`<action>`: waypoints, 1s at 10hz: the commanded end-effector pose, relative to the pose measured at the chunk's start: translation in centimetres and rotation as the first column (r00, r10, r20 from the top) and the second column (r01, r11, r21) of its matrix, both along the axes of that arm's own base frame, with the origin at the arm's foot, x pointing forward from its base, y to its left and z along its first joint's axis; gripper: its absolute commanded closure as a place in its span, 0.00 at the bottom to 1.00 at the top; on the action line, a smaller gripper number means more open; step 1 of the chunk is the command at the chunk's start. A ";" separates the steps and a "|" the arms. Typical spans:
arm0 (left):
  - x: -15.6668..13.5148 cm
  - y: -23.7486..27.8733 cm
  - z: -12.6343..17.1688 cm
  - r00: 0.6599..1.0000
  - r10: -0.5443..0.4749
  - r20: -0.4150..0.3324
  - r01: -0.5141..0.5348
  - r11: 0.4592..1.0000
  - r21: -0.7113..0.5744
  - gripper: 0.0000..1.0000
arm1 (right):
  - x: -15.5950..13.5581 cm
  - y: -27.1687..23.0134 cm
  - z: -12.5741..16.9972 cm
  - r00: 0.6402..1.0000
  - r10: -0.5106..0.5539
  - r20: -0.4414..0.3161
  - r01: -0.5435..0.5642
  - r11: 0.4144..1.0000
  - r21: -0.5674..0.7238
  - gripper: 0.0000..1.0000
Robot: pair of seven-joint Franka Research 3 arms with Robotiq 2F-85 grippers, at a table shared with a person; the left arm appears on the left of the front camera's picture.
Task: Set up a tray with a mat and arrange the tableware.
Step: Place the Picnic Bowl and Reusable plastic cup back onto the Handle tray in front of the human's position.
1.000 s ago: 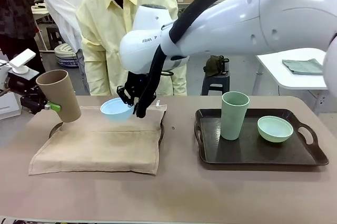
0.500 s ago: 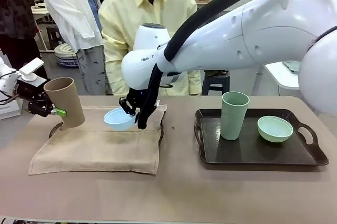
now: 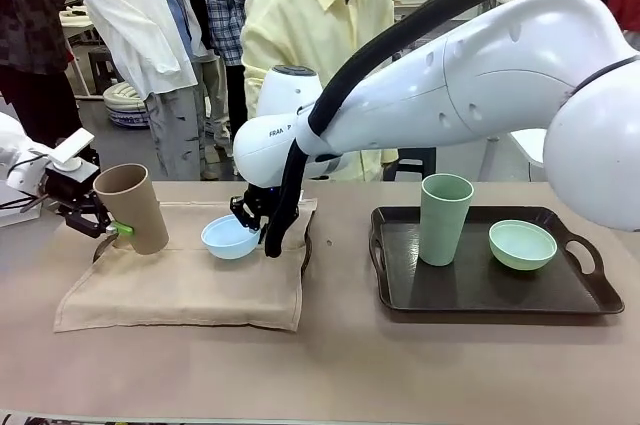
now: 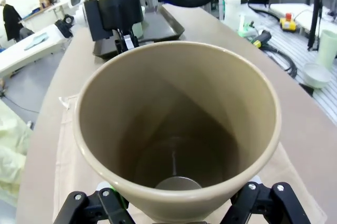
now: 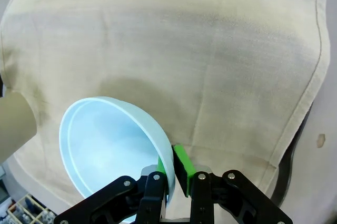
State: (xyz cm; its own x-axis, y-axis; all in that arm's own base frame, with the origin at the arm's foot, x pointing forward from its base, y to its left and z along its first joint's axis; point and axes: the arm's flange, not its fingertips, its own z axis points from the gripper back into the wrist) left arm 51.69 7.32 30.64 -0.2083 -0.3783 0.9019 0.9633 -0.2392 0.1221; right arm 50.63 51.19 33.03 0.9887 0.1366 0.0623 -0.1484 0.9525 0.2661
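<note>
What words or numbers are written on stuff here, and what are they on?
"FRAN": on the white right arm, near its wrist; the rest of the word is hidden behind the black cable.
Nothing else has print that can be read.

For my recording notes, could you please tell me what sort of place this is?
Most likely a robotics lab: a white robot arm works at the table, several people stand close behind it, and cables lie beside the table.
</note>
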 end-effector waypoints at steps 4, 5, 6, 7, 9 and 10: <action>0.5 -1.1 -2.9 1.000 0.004 0.019 -0.005 0.999 0.054 0.15 | 0.4 -0.2 -1.4 1.000 0.017 -0.014 -0.016 0.999 0.043 0.93; 0.7 -1.2 -3.0 1.000 0.010 0.012 -0.011 0.998 0.057 0.15 | 0.3 -0.1 -1.4 1.000 0.021 -0.013 -0.020 0.999 0.046 0.85; 0.6 -1.3 -3.0 1.000 0.010 0.007 -0.011 0.998 0.057 0.00 | 0.2 -0.3 -1.2 1.000 0.025 -0.016 -0.024 0.998 0.052 0.33; 0.8 -1.0 -2.7 1.000 0.028 -0.003 -0.028 0.998 0.058 0.00 | 0.2 -0.6 -0.7 1.000 0.008 -0.010 -0.008 0.999 0.039 0.25; 0.8 -0.6 -2.4 0.997 0.058 -0.044 -0.054 0.995 0.085 0.00 | -0.1 -0.8 0.5 1.000 -0.006 0.006 0.005 1.000 0.014 0.05; 0.9 -0.3 -2.2 0.995 0.075 -0.066 -0.068 0.992 0.104 0.00 | -0.4 -1.0 1.1 1.000 -0.011 0.013 0.011 1.000 0.001 0.00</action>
